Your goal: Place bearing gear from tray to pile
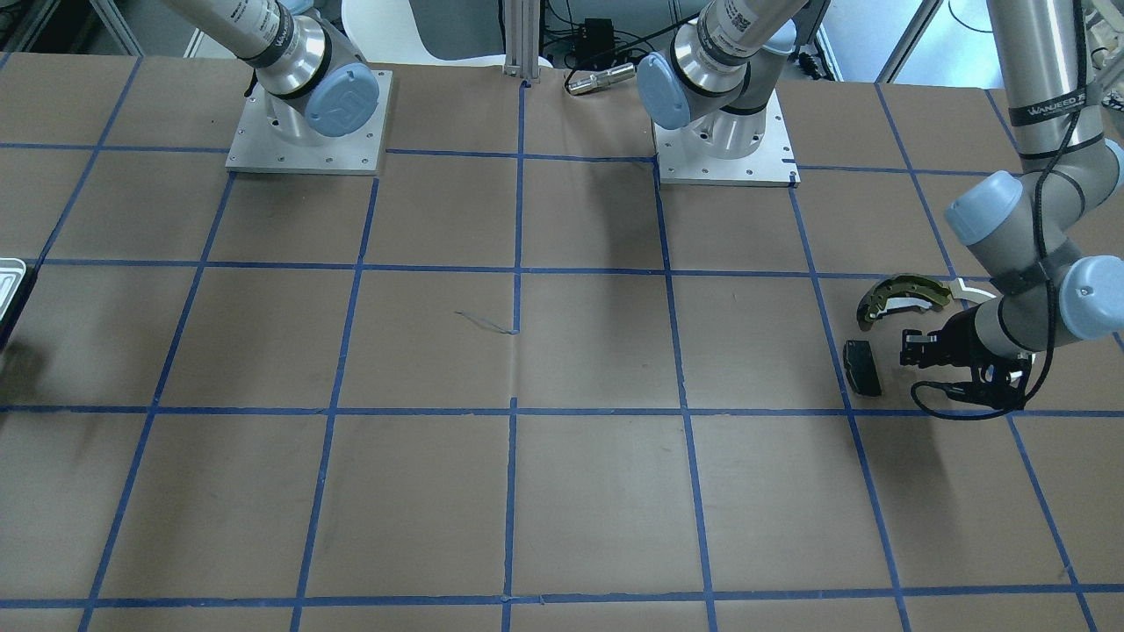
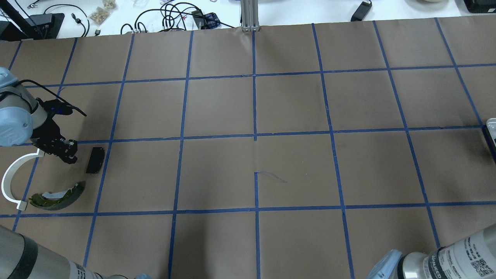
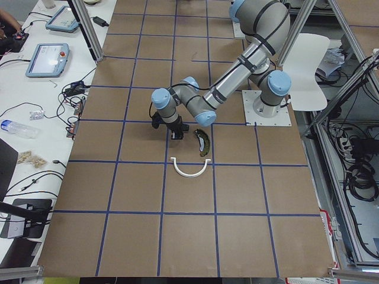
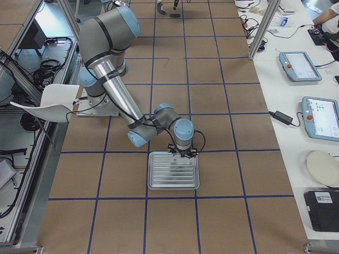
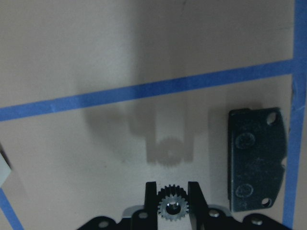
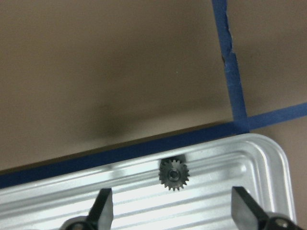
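Clamped on a small dark toothed metal gear (image 5: 172,207), the left gripper (image 5: 172,188) hangs apparently just above the brown table (image 5: 72,48), the black rectangular pad (image 5: 257,160) near on its right.

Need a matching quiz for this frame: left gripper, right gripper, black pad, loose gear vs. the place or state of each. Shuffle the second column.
1 left gripper
2 right gripper
3 black pad
4 loose gear

a lying in the tray, near its rim
b open, over the tray
c shut on a small gear
d flat on the table, by blue tape

Pairs: 1-c, 2-b, 3-d, 4-a
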Robot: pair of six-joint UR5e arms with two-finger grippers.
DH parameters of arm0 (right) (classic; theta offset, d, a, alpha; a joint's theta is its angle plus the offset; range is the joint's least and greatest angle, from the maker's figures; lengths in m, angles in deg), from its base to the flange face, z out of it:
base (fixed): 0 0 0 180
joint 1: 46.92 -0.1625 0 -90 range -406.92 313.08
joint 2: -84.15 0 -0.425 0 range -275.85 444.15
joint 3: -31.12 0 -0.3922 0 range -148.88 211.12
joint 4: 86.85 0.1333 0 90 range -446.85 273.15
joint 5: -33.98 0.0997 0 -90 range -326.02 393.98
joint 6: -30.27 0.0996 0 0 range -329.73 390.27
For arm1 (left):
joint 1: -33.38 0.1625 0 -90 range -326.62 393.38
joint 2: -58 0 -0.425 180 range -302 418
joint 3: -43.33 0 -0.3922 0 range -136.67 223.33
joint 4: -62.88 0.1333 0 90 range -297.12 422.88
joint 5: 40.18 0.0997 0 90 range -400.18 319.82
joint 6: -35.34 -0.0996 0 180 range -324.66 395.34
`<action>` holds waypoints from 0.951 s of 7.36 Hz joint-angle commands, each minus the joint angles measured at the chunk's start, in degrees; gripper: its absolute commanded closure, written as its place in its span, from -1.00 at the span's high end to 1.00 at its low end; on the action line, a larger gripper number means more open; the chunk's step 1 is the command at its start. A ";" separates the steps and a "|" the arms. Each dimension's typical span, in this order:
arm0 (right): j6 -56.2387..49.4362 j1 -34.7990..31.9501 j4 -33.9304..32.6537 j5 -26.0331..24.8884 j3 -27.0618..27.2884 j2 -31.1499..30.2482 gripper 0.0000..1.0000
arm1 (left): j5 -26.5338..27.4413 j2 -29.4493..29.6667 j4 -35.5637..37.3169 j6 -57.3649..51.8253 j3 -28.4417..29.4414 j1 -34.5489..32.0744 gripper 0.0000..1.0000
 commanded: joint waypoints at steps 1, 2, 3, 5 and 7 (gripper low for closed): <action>-0.04 0.00 0.16 0.02 0.04 0.49 0.62 | -0.16 0.71 0.61 -0.65 -0.21 0.29 -1.00; -0.04 0.00 0.25 0.02 0.04 0.49 0.55 | -0.16 0.98 0.61 -0.65 -0.04 0.29 -1.00; -0.04 0.00 0.33 0.02 0.04 0.41 0.45 | -0.16 1.16 0.69 -0.65 -0.04 0.38 -1.00; 0.22 -0.44 0.68 0.02 0.04 0.41 0.33 | -0.07 1.42 1.13 -0.65 0.05 0.38 -1.00; 0.31 -0.44 0.69 0.02 0.04 0.49 0.33 | 0.10 1.42 1.31 -0.56 -0.21 0.38 -0.55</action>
